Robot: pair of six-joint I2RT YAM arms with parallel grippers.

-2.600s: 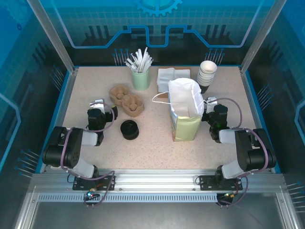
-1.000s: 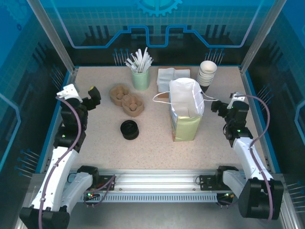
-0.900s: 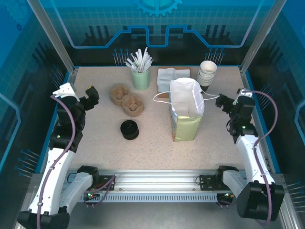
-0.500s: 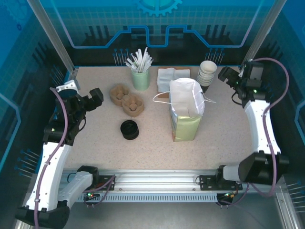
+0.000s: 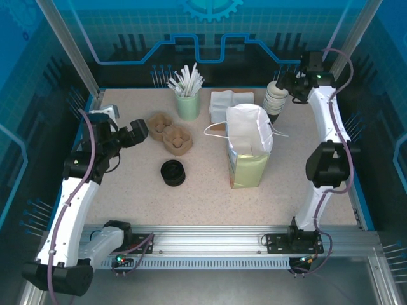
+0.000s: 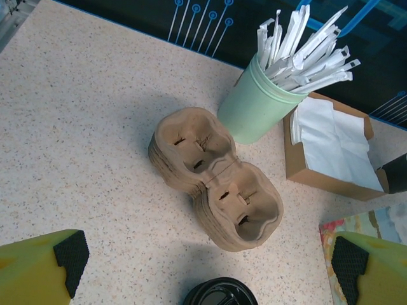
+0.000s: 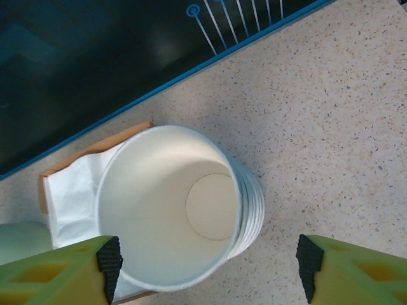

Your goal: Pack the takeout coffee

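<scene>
One stack of black lids (image 5: 172, 172), one white paper bag (image 5: 248, 133), one two-well pulp carrier (image 5: 177, 140), one green tumbler (image 5: 187, 106) of many white sticks (image 5: 186, 79), one napkin box (image 5: 222, 100), one stack of white cups (image 5: 276, 100) upper right.

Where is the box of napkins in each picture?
Top view: at the back, the box of napkins sits between the green cup and the stack of white cups.
Left wrist view: at the right, beside the green cup.
Right wrist view: at the left, behind the stack.
Shared landmark: the green cup.
</scene>
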